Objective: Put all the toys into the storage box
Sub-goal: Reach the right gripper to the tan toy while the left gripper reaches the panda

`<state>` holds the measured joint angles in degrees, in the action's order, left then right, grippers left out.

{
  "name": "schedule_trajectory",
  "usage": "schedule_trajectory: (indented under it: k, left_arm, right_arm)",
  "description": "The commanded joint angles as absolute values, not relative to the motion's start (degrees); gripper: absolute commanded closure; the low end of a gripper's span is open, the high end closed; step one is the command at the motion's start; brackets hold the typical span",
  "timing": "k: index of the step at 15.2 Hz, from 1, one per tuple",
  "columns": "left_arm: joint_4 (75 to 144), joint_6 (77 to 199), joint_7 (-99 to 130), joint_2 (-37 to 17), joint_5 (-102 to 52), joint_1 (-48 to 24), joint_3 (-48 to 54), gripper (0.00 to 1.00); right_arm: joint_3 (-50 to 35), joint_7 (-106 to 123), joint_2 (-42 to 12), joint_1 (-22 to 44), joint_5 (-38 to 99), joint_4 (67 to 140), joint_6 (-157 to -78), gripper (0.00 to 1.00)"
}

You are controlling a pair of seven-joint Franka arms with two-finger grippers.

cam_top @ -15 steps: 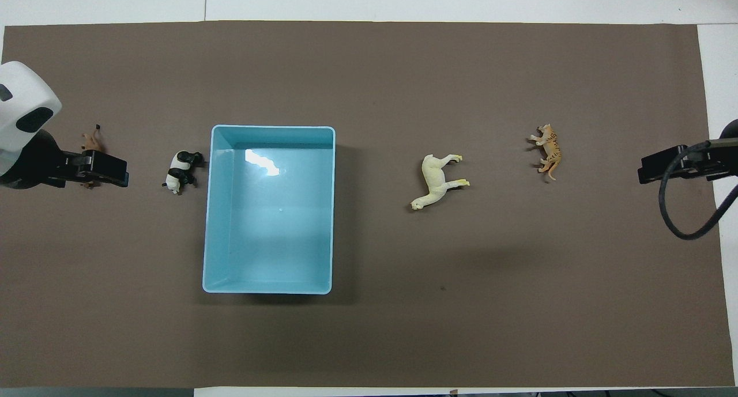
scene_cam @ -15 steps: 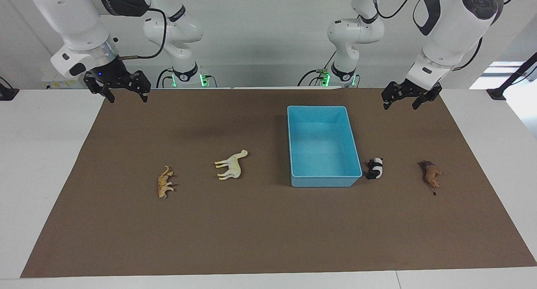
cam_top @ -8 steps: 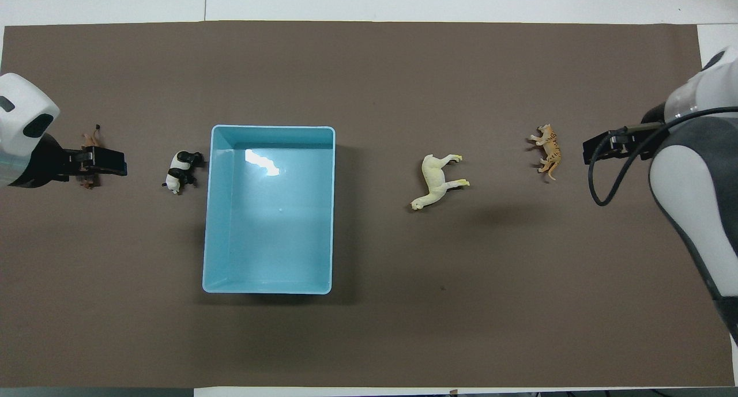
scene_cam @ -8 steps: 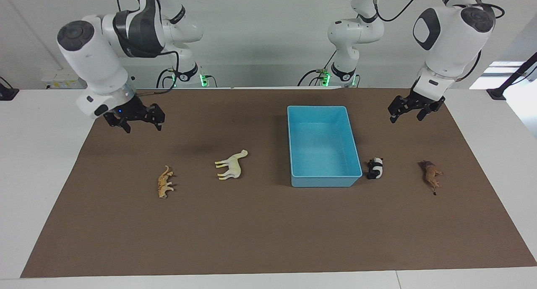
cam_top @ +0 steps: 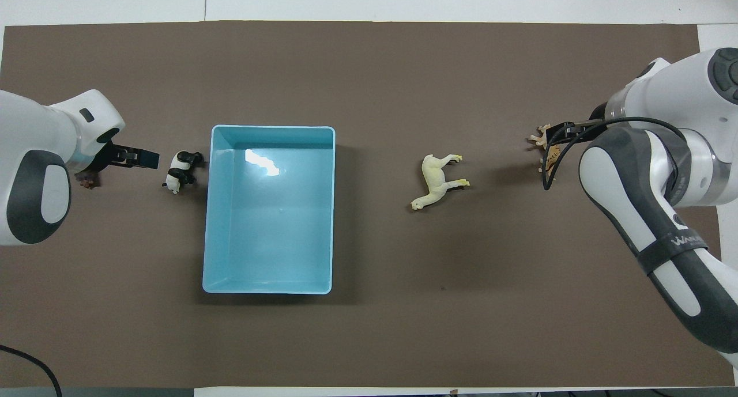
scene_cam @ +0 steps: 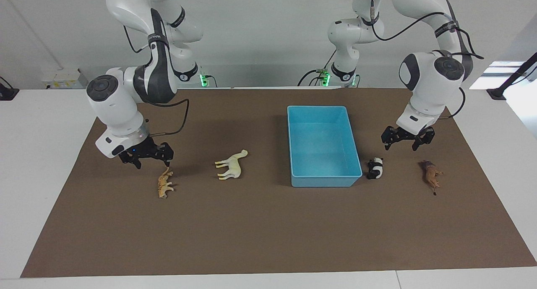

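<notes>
Brown mat (scene_cam: pixel 268 222) covers most of the white table (scene_cam: pixel 37 154) in both views. Light blue storage box (scene_cam: pixel 324 179) sits just right of centre in the facing view, left of centre in the overhead view (cam_top: pixel 268 289), open top, nothing in it. Right arm comes in at upper left of the facing view; right gripper (scene_cam: pixel 147 160) hangs low at mid-left of that frame, fingers spread apart w/ nothing between them, one fingertip right at the tail end of the tan big cat (scene_cam: pixel 165 184), contact can't be told. In the overhead view the same gripper (cam_top: pixel 558 133) covers part of the cat (cam_top: pixel 542 137) at mid-right. Left arm comes in at upper right of the facing view; left gripper (scene_cam: pixel 405 141) is off the mat at mid-right, fingers apart and holding nothing, over the gap between panda and brown maned toy. Cream long-necked toy (scene_cam: pixel 231 165) lies on its side left of centre in the facing view, between cat and box. Panda (scene_cam: pixel 375 168) lies just beside the box's lower right corner in the facing view. Brown maned toy (scene_cam: pixel 431 175) lies at mid-right, apart from the panda, toward the left arm's end of the table; mostly hidden under the arm in the overhead view.
</notes>
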<state>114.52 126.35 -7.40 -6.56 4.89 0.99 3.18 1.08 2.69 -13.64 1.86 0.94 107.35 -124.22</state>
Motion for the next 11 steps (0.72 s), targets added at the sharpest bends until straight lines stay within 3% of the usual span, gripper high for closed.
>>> schedule_trajectory:
  k: [1,11]
  left_arm:
    - [116.8,130.9,-9.1,-8.4,6.2,1.5,3.6,0.00]
    - [120.1,136.8,-6.4,-13.2,6.2,-0.4,3.6,0.00]
  right_arm:
    - [1.0,7.2,-16.2,1.6,1.9,108.5,-128.3,0.00]
    - [1.1,8.3,-22.1,2.5,1.2,108.5,-134.6,0.00]
